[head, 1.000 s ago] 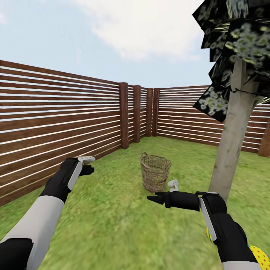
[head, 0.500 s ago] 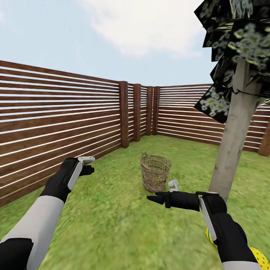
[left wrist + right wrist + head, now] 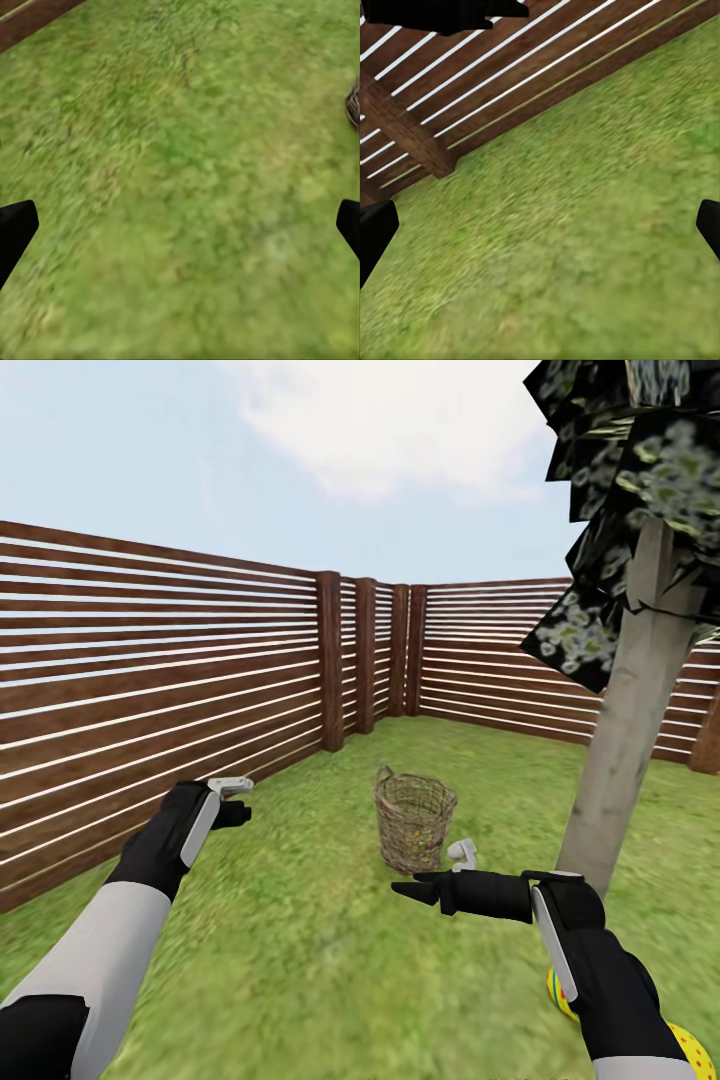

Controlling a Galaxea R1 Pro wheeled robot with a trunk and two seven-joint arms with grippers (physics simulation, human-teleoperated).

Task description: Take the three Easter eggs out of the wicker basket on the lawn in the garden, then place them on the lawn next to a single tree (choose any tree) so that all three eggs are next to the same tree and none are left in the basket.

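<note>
- Two bright yellow dotted Easter eggs (image 3: 556, 992) lie on the short green lawn (image 3: 300, 940) beside the pale-trunked tree (image 3: 625, 745).
- The round tan wicker basket (image 3: 412, 823) stands ahead, nearer the right pincer (image 3: 425, 887); its contents are unclear.
- Both the right and the left pincer (image 3: 235, 800) are wide, empty.

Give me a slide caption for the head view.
Both arms held out over the lawn, basket ahead beside the tree, two eggs on grass near its trunk.
</note>
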